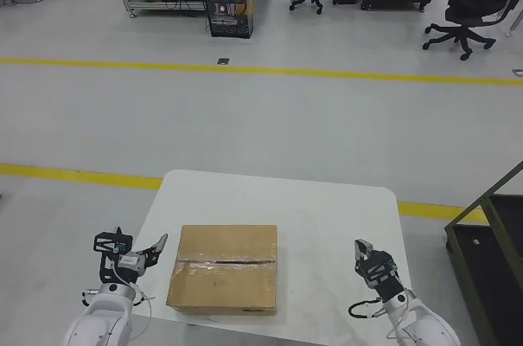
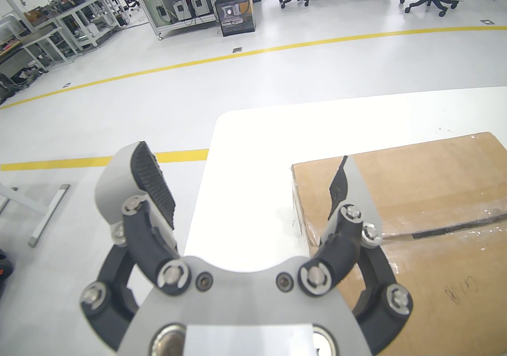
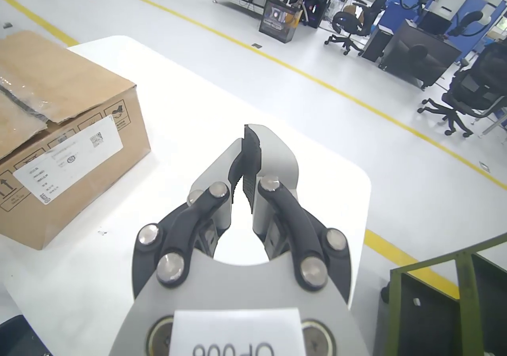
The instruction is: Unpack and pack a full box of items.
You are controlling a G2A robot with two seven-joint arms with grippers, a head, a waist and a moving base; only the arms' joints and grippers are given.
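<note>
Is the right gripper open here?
No, the right gripper is shut over the table, its jaws pressed together with nothing between them.

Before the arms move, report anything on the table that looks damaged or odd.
The cardboard box has crinkled clear tape along its top seam, and a dark gap shows there; one flap edge sits slightly raised. Nothing is spilled.

- Cardboard box (image 1: 222,268): brown, rectangular, flat on its base, top flaps closed.
- Top seam (image 1: 226,259): taped clear, dark slit running 9 to 3 o'clock.
- Location: white table (image 1: 330,216), 8 o'clock of centre.
- White label (image 3: 67,159): 3 o'clock side.
</note>
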